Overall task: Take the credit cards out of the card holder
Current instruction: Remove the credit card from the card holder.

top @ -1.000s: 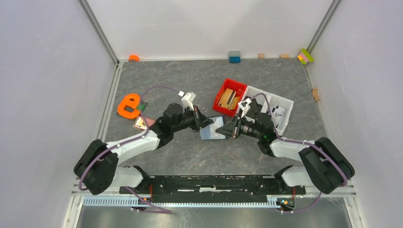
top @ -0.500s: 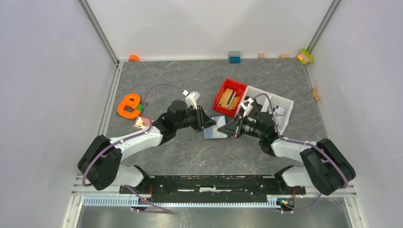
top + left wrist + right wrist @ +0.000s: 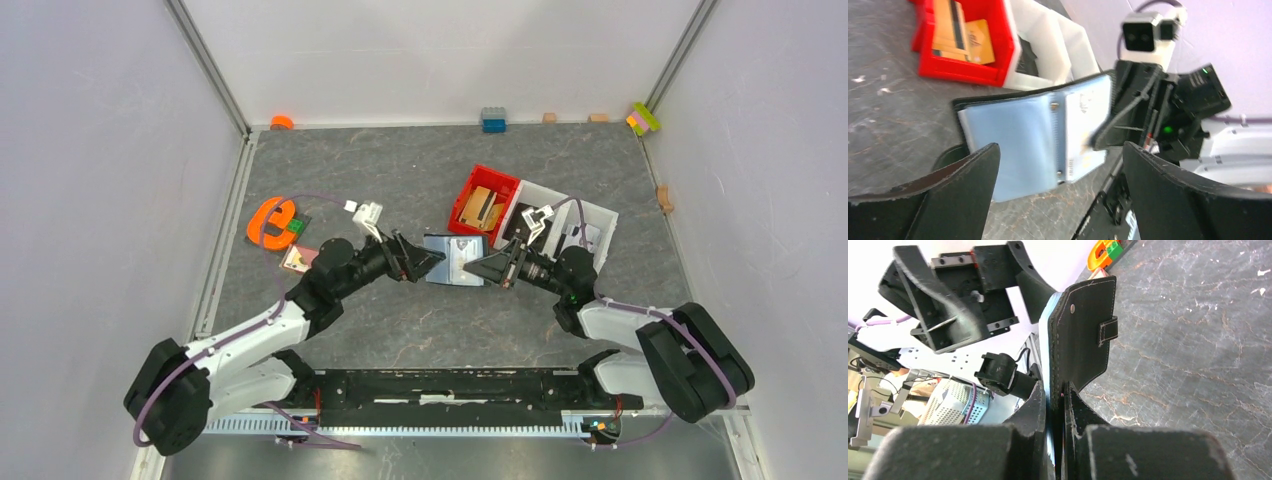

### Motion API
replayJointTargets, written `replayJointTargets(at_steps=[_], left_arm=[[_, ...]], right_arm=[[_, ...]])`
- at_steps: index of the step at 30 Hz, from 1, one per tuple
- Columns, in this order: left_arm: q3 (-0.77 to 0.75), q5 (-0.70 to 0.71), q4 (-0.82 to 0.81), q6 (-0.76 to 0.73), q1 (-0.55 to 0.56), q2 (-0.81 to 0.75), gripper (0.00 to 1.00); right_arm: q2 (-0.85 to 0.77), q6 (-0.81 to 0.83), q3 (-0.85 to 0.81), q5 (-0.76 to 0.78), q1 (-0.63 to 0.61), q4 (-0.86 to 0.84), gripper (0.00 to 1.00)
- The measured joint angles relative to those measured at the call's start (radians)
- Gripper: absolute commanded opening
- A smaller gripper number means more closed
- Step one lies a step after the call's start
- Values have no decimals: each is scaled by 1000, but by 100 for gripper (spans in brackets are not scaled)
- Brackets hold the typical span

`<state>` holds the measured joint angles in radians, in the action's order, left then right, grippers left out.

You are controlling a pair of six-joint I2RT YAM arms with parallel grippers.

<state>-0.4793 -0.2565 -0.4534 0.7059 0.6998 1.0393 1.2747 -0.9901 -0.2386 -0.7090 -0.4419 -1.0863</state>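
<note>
The card holder [image 3: 455, 260], black outside and pale blue-grey inside, hangs open above the table's middle. My right gripper [image 3: 1055, 395] is shut on its right-hand edge, and the snap strap shows on the black cover [image 3: 1083, 340]. A greyish-white credit card [image 3: 1085, 125] sits in the right-hand pocket beside the blue sleeve [image 3: 1013, 135]. My left gripper [image 3: 1060, 150] stands open just in front of the holder's left half, holding nothing. A pinkish-copper card [image 3: 297, 259] lies on the table at the left.
A red bin [image 3: 497, 172] with tan blocks and a white bin [image 3: 600, 212] stand just behind the right arm. An orange e-shaped piece [image 3: 268, 222] lies at the left. Small toy blocks [image 3: 492, 120] line the far wall.
My left gripper has gone from shut to wide open and drawn back a little to the left. The right gripper has carried the open holder slightly further from the arm bases.
</note>
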Motion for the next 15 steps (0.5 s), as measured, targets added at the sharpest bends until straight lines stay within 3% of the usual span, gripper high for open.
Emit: replayJointTargets(at_steps=[5, 7, 9, 15], left_arm=[[80, 185, -38, 65, -7, -31, 100], [85, 206, -13, 67, -14, -25, 94], [75, 174, -11, 60, -16, -13, 86], [44, -16, -132, 39, 11, 71, 80]], right_arm=[[-40, 14, 0, -3, 0, 3, 4], [-50, 22, 0, -3, 3, 7, 4], [-53, 26, 0, -3, 5, 9, 4], [-53, 28, 0, -3, 5, 13, 7]])
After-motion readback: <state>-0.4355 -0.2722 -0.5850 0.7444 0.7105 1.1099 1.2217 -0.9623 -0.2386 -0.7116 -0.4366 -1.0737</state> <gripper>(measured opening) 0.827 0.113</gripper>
